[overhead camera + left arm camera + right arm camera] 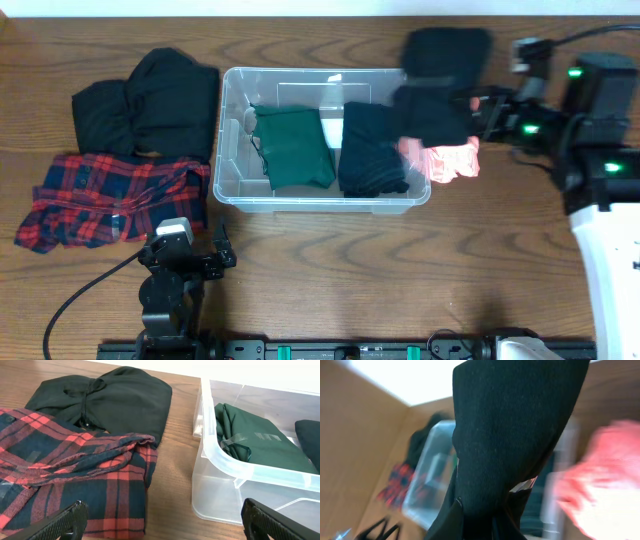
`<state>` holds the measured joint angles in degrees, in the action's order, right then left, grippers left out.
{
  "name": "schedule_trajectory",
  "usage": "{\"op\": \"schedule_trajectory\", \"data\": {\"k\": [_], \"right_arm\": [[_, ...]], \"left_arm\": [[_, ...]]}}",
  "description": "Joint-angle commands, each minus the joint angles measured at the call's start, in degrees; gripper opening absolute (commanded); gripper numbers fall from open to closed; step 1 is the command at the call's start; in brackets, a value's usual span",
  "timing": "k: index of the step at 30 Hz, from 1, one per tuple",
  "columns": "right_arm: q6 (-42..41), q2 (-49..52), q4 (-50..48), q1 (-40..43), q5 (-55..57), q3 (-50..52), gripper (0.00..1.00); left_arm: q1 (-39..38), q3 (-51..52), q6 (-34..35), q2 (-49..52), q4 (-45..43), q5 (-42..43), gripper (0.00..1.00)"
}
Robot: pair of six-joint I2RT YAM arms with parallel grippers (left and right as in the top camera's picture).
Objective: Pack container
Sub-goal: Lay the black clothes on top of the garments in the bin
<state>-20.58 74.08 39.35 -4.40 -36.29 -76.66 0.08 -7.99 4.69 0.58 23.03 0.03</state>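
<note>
One clear thick-rimmed container (225, 150), two folds inside, green garment (293, 148), black garment (368, 155), plaid shirt (110, 198) and black pile (150, 100) outside, left gripper (165, 512) jaws apart, right gripper (479, 522) clamped on black cloth (440, 75)

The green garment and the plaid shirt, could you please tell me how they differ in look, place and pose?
The green garment lies inside the container; the plaid shirt lies outside it on the table. The green garment is one plain colour; the plaid shirt is checked red and dark. The green garment is folded compactly; the plaid shirt is rumpled and spread wider. Both are soft cloth items.
</note>
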Motion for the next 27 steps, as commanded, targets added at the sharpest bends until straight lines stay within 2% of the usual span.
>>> {"op": "schedule_trajectory", "data": {"k": [1,8,16,20,22,25,27], "right_arm": [[-3.5,2.1,-2.5,-7.2,-1.1,-0.2,0.07],[-8.8,12.8,-8.8,-16.6,6.4,-0.2,0.07],[-12.3,27.5,-16.0,-19.4,5.6,-0.2,0.07],[-13.7,33.0,-16.6,-19.4,7.1,-0.2,0.07],[-13.6,35.2,-15.6,-19.4,9.0,-0.2,0.11],[-11.8,37.7,-13.6,-19.4,11.6,-0.2,0.27],[-10.8,38.2,-11.6,-19.4,16.7,-0.2,0.28]], "left_arm": [[-0.3,1.1,0.3,-0.3,0.2,0.0,0.98],[-0.3,1.1,0.3,-0.3,0.2,0.0,0.98],[-0.3,1.1,0.3,-0.3,0.2,0.0,0.98],[-0.3,1.1,0.3,-0.3,0.2,0.0,0.98],[-0.3,1.1,0.3,-0.3,0.2,0.0,0.98],[-0.3,1.1,0.3,-0.3,0.2,0.0,0.98],[-0.3,1.1,0.3,-0.3,0.2,0.0,0.98]]}}
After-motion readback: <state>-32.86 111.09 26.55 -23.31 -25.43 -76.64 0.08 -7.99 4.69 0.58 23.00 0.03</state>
